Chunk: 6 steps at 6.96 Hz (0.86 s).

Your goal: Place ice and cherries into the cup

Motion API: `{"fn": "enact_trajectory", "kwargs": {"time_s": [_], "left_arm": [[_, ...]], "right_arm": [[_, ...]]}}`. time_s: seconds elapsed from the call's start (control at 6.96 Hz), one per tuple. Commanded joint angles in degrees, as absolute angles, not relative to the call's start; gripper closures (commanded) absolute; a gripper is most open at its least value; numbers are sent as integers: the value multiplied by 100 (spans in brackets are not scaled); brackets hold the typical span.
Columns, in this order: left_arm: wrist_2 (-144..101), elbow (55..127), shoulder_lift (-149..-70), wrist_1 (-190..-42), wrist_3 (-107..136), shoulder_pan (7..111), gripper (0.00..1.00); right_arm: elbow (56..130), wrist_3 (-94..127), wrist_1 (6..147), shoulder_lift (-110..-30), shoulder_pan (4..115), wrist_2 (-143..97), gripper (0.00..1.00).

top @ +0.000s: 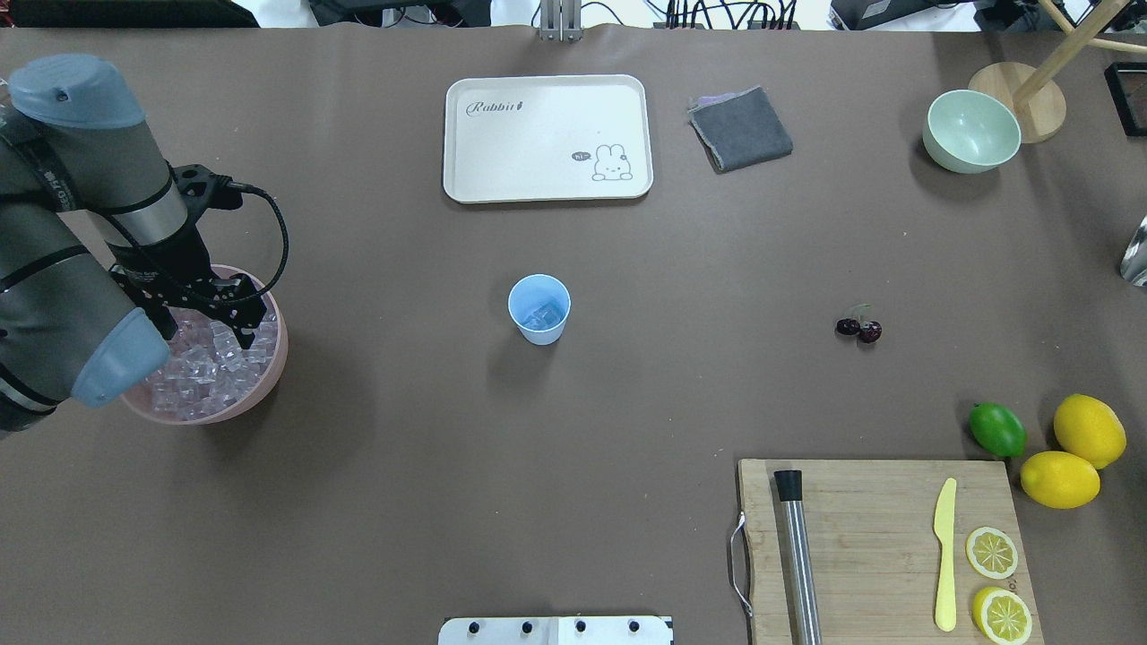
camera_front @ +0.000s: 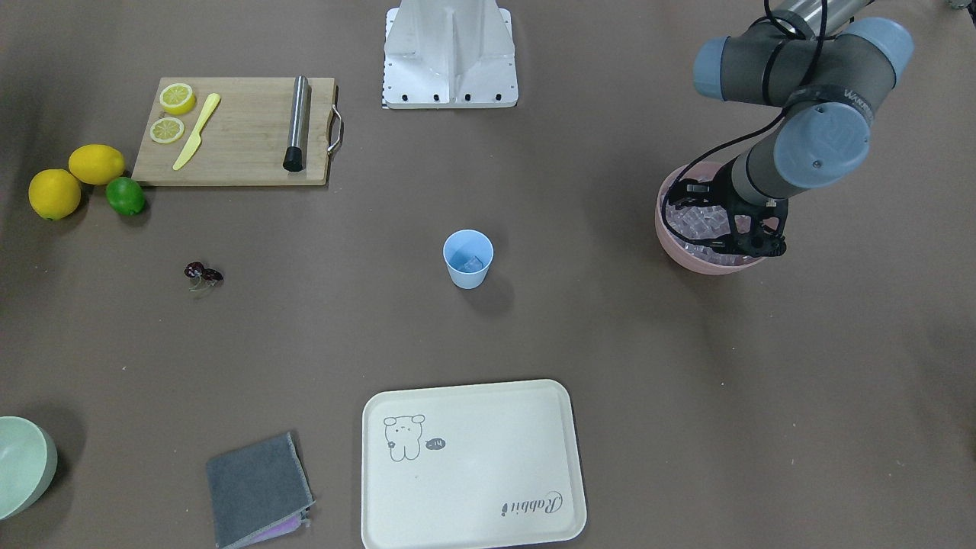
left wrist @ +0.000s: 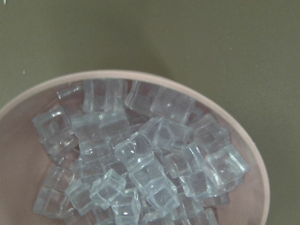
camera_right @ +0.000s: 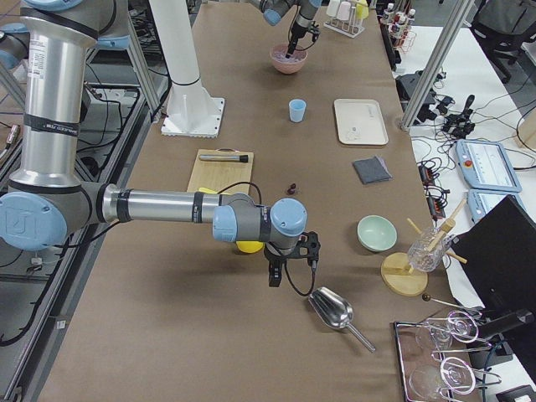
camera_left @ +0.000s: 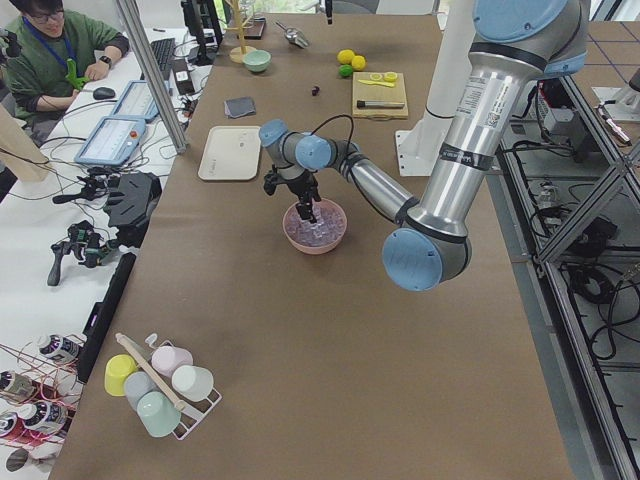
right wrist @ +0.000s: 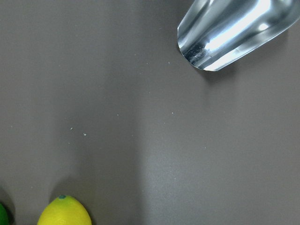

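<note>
The light blue cup [top: 539, 309] [camera_front: 467, 259] stands mid-table with one ice cube inside. A heap of clear ice [left wrist: 136, 164] [top: 211, 363] fills the pink bowl [top: 269, 376] [camera_front: 698, 261]. My left gripper [top: 211, 327] [camera_front: 724, 229] is lowered into that bowl with its jaws spread open over the cubes, and no finger shows in the left wrist view. The cherries [top: 859, 329] [camera_front: 203, 273] lie alone on the table. Far from them, my right gripper [camera_right: 274, 275] hovers low near a metal scoop, and it is open.
A metal scoop [right wrist: 234, 33] and a lemon [right wrist: 63, 211] lie under the right wrist. A cutting board [top: 883, 546] holds a knife, a steel rod and lemon slices, with a lime [top: 996, 429] beside it. A cream tray [top: 547, 139], grey cloth [top: 740, 128] and green bowl [top: 971, 130] stand opposite.
</note>
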<state>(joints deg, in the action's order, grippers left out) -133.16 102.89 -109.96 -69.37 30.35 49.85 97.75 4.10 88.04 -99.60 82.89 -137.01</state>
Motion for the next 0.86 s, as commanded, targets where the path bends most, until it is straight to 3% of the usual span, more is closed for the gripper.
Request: {"fn": "enact_trajectory", "kwargs": {"time_s": [0.0,0.72], "left_arm": [[-12897,10344,-10986,-7083,2927,4948,4],[-12717,10178,-10354,-8692,3084,4790,4]], "right_arm": [[9773,404,8798,-9967,8288,-13772,0],[9773,413,8798,-9967,8288,-13772,0]]}}
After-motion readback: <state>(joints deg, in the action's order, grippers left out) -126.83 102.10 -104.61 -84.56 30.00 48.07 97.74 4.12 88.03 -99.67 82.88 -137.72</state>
